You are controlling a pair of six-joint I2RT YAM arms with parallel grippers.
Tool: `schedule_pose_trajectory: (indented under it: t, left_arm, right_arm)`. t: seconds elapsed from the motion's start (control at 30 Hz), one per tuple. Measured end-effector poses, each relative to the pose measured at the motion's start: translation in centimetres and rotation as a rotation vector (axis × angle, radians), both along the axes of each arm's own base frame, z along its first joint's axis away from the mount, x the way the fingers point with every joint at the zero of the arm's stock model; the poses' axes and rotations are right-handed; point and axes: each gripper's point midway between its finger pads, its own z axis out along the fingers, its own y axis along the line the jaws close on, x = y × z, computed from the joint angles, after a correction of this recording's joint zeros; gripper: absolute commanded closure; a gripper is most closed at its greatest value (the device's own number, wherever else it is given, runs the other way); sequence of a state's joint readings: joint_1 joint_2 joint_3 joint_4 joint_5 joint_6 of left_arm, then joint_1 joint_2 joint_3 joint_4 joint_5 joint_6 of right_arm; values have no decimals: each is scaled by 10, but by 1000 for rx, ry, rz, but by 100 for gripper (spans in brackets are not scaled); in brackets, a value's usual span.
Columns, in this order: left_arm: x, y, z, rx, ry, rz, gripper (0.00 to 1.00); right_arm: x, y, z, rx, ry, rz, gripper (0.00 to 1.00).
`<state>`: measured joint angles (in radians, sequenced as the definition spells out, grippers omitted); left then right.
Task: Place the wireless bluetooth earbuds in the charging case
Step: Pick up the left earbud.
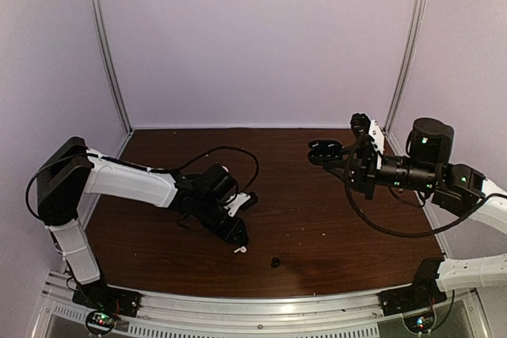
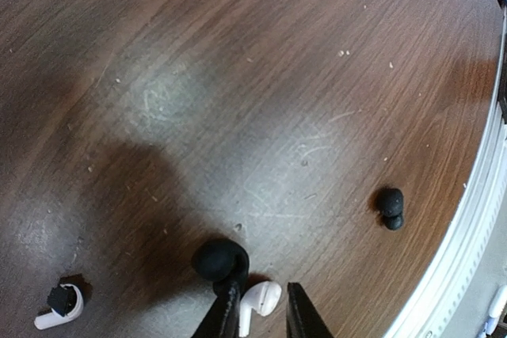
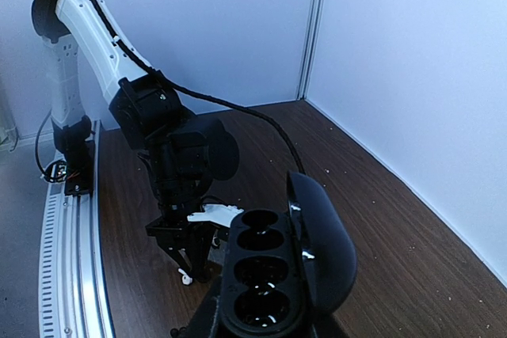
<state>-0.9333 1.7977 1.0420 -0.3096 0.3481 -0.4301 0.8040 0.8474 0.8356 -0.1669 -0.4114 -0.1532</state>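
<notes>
The charging case (image 3: 261,275) is glossy black, with its lid (image 3: 321,243) swung open and its wells empty. My right gripper (image 1: 348,160) is shut on it and holds it above the table's right side, the case (image 1: 323,150) pointing left. One tiny black earbud (image 2: 389,206) lies loose near the front edge (image 1: 275,262). A second black earbud (image 2: 218,259) rests against the outer side of my left fingertip. My left gripper (image 2: 265,314) is low over the table, its jaws narrowly apart around a white stemmed earbud (image 2: 261,298). A gap shows on the earbud's right.
Another white stemmed earbud (image 2: 59,310) lies to the left of my left gripper. The metal rail (image 1: 261,306) runs along the table's near edge, close to the loose black earbud. Pale walls enclose the brown table (image 1: 301,211).
</notes>
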Motion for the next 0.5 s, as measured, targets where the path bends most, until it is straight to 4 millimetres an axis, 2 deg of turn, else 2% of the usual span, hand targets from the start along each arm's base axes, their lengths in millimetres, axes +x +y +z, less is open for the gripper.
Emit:
schedule_pose_trajectory:
  t: [0.5]
  left_arm:
    - [6,-4,-4,17,-5,7,81]
  right_arm:
    - [1,1,-2,-6,5,0,100]
